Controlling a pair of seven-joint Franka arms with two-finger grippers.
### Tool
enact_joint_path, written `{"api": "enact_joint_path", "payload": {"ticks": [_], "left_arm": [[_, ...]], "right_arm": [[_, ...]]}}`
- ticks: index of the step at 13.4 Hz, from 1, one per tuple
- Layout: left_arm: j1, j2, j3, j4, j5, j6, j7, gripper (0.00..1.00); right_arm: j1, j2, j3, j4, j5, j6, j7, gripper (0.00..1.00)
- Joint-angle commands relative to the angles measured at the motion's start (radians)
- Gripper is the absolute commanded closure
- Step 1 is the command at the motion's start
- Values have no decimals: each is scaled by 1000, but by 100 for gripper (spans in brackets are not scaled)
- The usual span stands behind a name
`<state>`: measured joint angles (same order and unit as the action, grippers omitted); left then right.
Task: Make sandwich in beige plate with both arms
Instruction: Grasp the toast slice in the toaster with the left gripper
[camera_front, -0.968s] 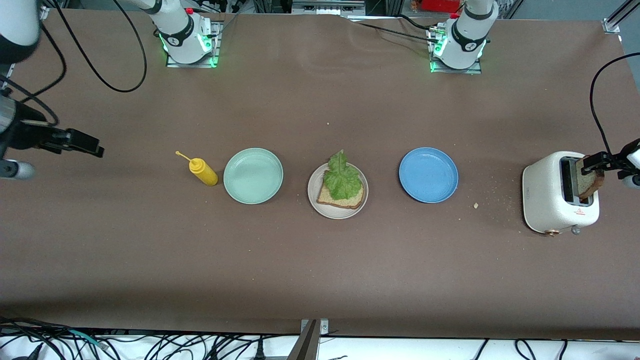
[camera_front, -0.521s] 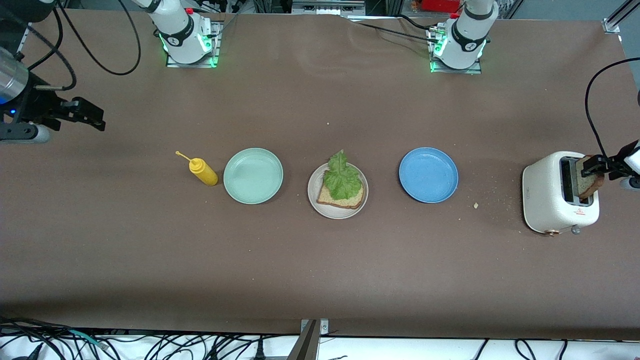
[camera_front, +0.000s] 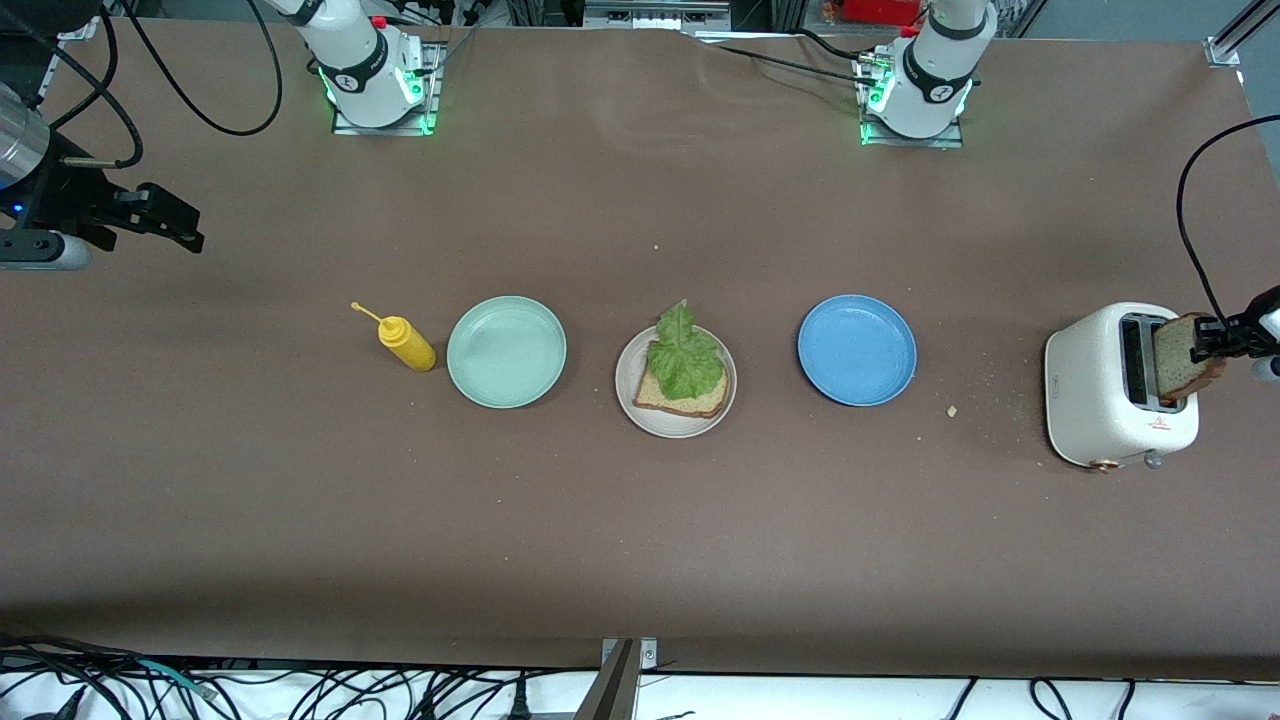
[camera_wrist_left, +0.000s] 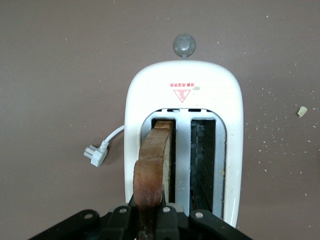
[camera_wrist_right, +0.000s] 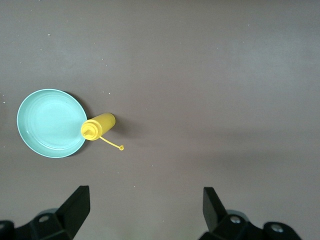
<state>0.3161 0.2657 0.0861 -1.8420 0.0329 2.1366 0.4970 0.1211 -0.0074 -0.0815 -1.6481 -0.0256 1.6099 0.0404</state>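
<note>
At the front view's right edge, the left gripper (camera_front: 1208, 338) clamps a bread slice (camera_front: 1180, 358) standing in the white toaster (camera_front: 1100, 400). Only the left wrist view shows the toaster's loose plug (camera_wrist_left: 95, 152) (its red label is unreadable). Upper left, the right gripper (camera_front: 175, 225) waits, fingers wide. The beige plate (camera_front: 628, 400), center, carries bread (camera_front: 660, 396) and lettuce (camera_front: 684, 358).
</note>
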Motion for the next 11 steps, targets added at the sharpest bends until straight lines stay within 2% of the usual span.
{"api": "enact_joint_path", "payload": {"ticks": [1,8,11], "left_arm": [[1,-8,-9,70,27,-75,6,100],[-6,-5,-138,352,22,-417,6,100],[-41,-3,-186,389,6,-498,-3,100]], "right_arm": [[-6,-11,11,-7,-7,10,3,0],[-6,-11,11,-9,-4,8,3,0],[-1,-9,11,-7,-4,12,4,0]]}}
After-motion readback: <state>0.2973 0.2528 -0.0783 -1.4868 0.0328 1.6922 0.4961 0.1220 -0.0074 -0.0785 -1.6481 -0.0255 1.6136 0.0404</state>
